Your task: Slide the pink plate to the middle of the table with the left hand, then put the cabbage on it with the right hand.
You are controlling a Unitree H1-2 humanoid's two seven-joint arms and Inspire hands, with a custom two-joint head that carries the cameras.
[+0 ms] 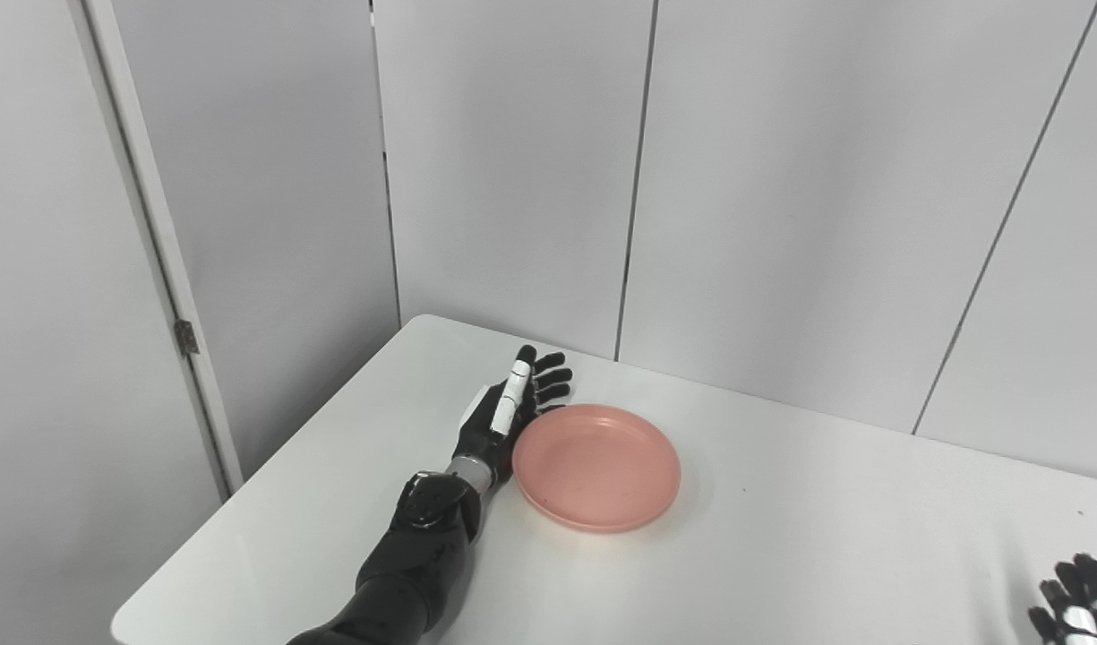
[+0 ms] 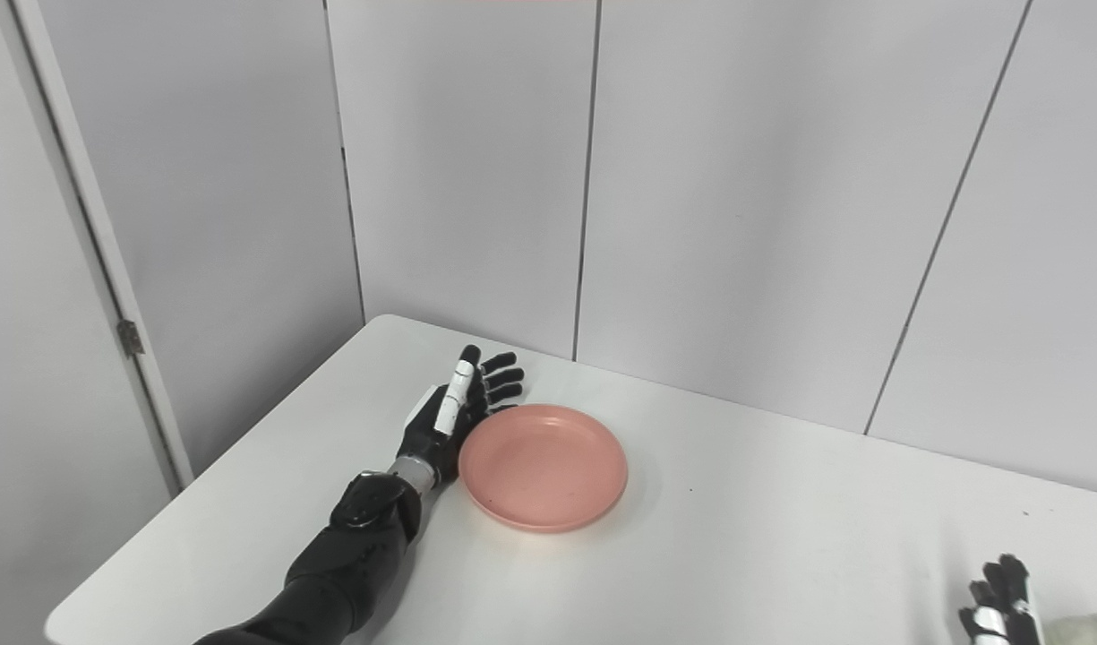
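- I see the pink plate lying flat on the white table, toward the table's left part and near its far edge, with nothing in it; its shallow well is bare.
- My left hand rests on the table just beside the plate's left rim, palm side against or very close to that rim; I cannot tell for certain whether it touches.
- Its fingers are stretched out and a little apart, pointing toward the back wall, and they hold nothing, so the hand is spread wide.
- The left forearm comes up from the bottom edge and lies low over the table.
- My right hand shows only at the bottom right corner, cut off by the picture's edge; some fingers stand up and apart, but I cannot tell its full state.
- In the right eye view a pale greenish-white thing sits at the bottom edge just beside the right hand; it may be the cabbage, but too little shows to be sure.
- Plate and right hand are well apart, with bare tabletop between them.
- Behind the table stand grey wall panels.
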